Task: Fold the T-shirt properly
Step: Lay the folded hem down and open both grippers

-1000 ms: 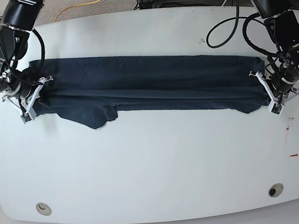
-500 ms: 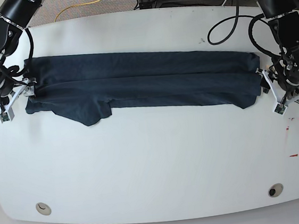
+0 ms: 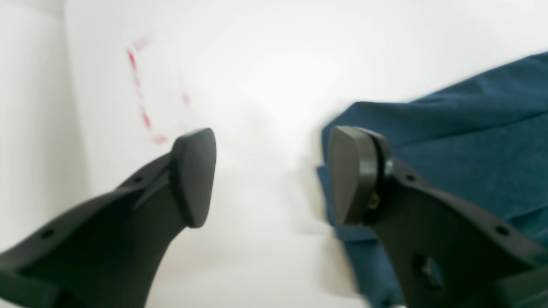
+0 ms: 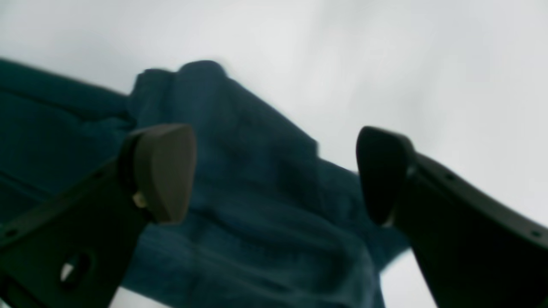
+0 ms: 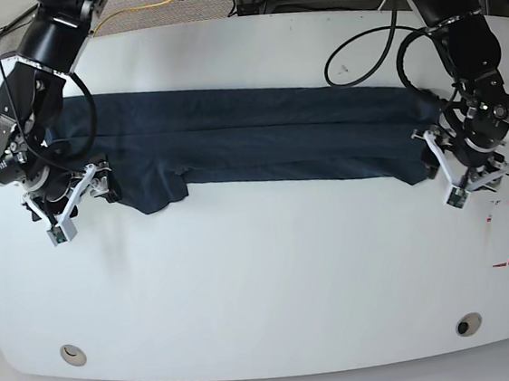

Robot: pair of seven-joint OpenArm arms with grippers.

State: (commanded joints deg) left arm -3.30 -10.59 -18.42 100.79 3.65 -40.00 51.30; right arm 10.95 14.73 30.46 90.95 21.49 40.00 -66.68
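Across the far half of the desk [image 5: 263,271] the T-shirt [image 5: 258,140] lies as a long band; our left pincer [image 3: 269,175] and right pincer [image 4: 274,171] have swung back over its ends, released, ready for regrasping.

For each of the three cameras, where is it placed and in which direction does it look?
Base: high above the white table, looking down on the folded T-shirt; both arms show.
Left wrist: on the left arm, looking past the open left tool at the table, red marks and a T-shirt end.
Right wrist: on the right arm, looking past the open right tool onto the T-shirt's other end.
Shared: all three show the navy T-shirt.
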